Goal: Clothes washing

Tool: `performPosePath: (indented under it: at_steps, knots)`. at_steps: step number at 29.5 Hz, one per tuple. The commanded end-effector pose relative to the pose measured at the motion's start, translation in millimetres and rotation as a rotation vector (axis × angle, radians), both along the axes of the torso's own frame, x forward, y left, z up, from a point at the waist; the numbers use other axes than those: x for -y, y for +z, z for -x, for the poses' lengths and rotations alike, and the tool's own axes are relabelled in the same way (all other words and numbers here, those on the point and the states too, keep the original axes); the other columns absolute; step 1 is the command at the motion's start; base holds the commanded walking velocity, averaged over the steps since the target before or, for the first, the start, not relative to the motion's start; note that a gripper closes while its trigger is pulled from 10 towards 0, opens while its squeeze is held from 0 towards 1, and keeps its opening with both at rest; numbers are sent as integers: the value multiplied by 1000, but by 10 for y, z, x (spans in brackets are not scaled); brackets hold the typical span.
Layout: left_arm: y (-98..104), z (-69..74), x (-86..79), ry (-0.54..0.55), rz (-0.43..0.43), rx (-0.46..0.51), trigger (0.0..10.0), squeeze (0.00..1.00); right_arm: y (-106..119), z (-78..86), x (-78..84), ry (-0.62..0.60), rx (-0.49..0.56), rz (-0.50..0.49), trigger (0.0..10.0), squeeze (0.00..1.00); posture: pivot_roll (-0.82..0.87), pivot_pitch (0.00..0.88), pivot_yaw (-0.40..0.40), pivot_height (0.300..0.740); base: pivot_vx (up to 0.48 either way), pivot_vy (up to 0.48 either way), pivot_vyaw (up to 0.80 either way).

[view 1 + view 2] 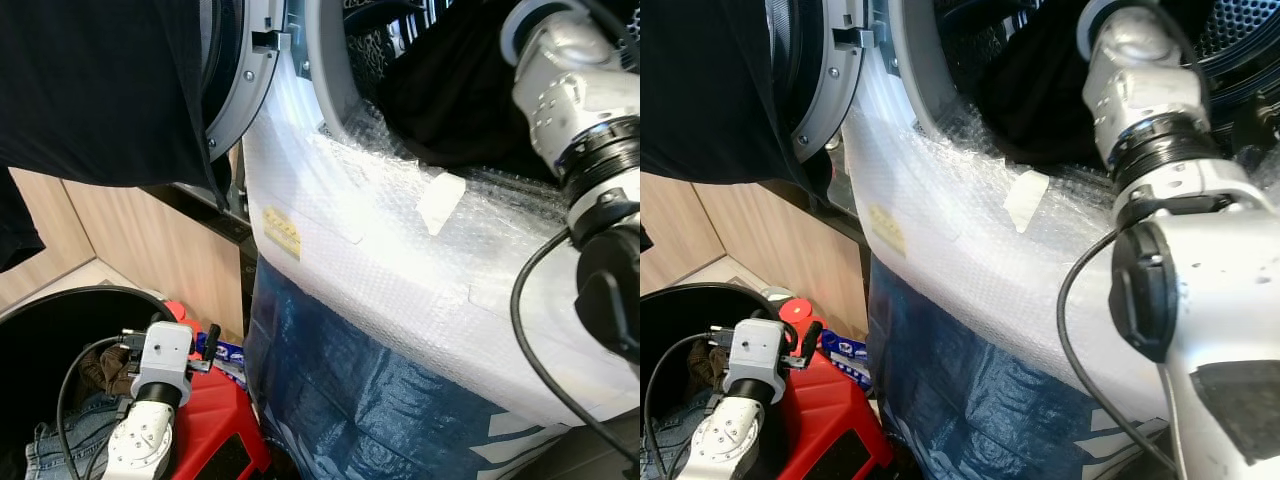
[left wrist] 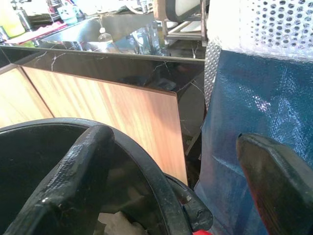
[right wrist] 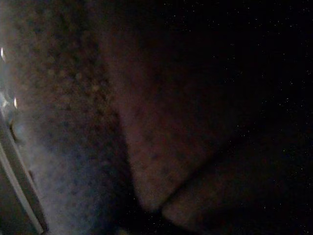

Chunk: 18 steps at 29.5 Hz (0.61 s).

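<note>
Inside the washer drum (image 1: 400,40), the right arm (image 1: 1140,90) reaches among dark clothes (image 1: 1040,90); its grip cannot be told. The left gripper (image 2: 171,186) hangs open over the black basket (image 1: 60,310). Risk: cloth draping over the door rim and snagging.

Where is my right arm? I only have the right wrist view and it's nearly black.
Observer: Your right arm reaches through the washing machine's open port into the drum, next to a dark garment lying there.
Operator: What's the left side doing?
Observer: The left gripper is open, above the rim of a black basket beside the washer.
Operator: Anything in that basket?
Observer: Yes, jeans and a brown garment.
</note>
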<state>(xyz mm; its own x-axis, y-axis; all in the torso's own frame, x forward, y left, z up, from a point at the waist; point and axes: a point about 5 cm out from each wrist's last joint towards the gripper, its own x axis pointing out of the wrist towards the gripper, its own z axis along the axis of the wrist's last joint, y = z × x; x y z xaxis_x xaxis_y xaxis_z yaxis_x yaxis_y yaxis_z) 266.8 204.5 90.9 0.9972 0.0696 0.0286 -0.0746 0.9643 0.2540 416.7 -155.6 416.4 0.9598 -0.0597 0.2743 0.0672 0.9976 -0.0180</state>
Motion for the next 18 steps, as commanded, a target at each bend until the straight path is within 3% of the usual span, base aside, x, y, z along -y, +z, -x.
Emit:
performPosePath:
  at_steps: [1, 18]
  knots:
    - [-30, 24, -12, -3, -18, -28, 10000, 0, -22, -5, 21, -5, -17, 12, 10000, 1000, 155, 38, -105, 740, 0, 0, 0]
    - [21, 23, -36, 13, 11, -21, 10000, 0, -48, -13, 4, -2, -27, 90, 10000, 1000, 165, 55, -103, 740, 0, 0, 0]
